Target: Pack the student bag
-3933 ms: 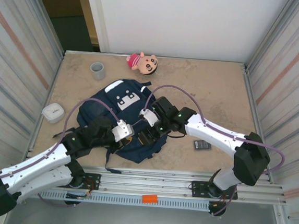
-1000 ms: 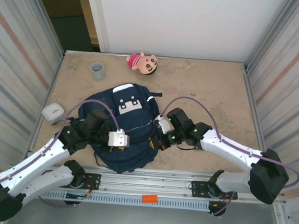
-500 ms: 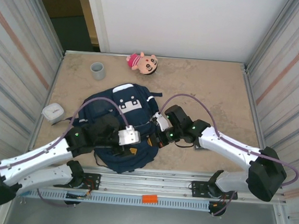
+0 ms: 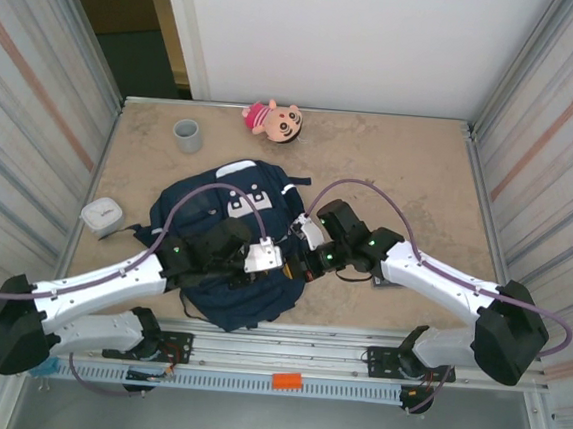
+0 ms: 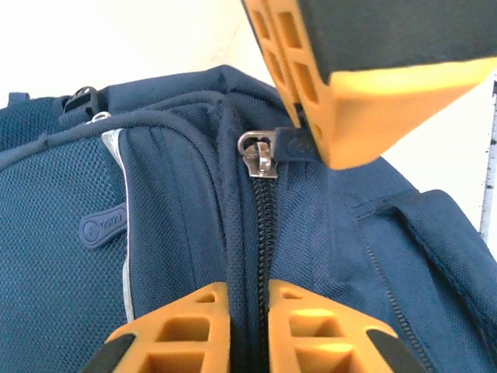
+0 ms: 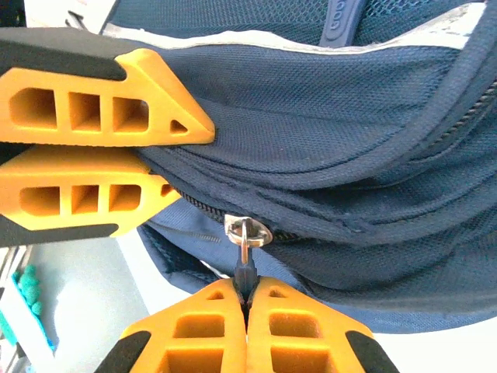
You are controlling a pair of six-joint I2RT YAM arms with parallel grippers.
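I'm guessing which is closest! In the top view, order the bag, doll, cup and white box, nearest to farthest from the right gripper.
1. The student bag, under the right gripper, jaws pinching it.
2. The doll, far edge.
3. The cup, far left, only slightly beyond the doll.
4. The white box, left edge.

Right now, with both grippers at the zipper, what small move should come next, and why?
Probably the right gripper should draw the zipper pull along the track. It is shut on the pull, the left gripper pinches the student bag at the closed teeth as an anchor, and the bag looks zipped, so nothing can go in.
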